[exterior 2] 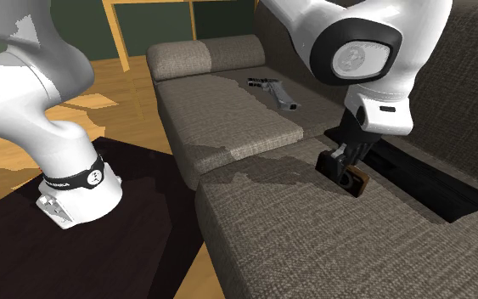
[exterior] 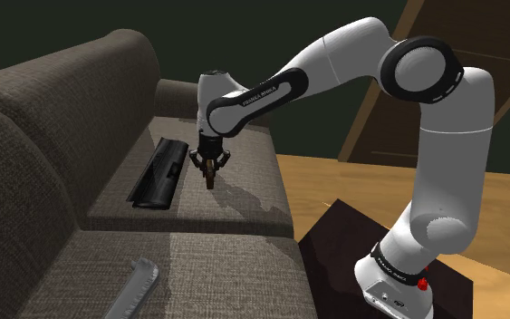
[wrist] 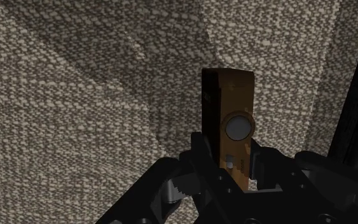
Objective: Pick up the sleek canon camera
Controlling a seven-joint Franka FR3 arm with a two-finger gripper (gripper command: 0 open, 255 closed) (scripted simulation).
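I'm clamping my fingers [wrist: 199, 156] on the camera [wrist: 229, 121], a small orange-brown box with a round grey button on its narrow top edge. It's standing upright in the grip with the top edge facing my wrist lens. The grasp is only catching the lower end; most of the body is sticking out past the tips. In the shoulder view the camera [exterior: 209, 175] is hanging right at the seat cushion [exterior: 244, 190]; I can't tell whether it's touching or just off it. Risks as I judge them: the low, narrow hold could be letting the body pivot or slide out during a quick lift. Dragging sideways before rising could be snagging it on the coarse weave. A long black slab [exterior: 160, 172] is lying near, toward the backrest, so a swing that way could be knocking it. The surface is a grey-brown woven sofa [exterior: 26, 136], soft, so a drop is probably harmless but could be rolling the camera toward the cushion seam. A grey pistol-shaped thing [exterior: 135, 285] is lying on the next cushion, well apart. Beyond that, a wood floor [exterior: 352, 181] is showing, with my dark box stand [exterior: 334, 240] on it, a slanted wooden plank [exterior: 366, 127] and a dark green wall [exterior 2: 156, 21].
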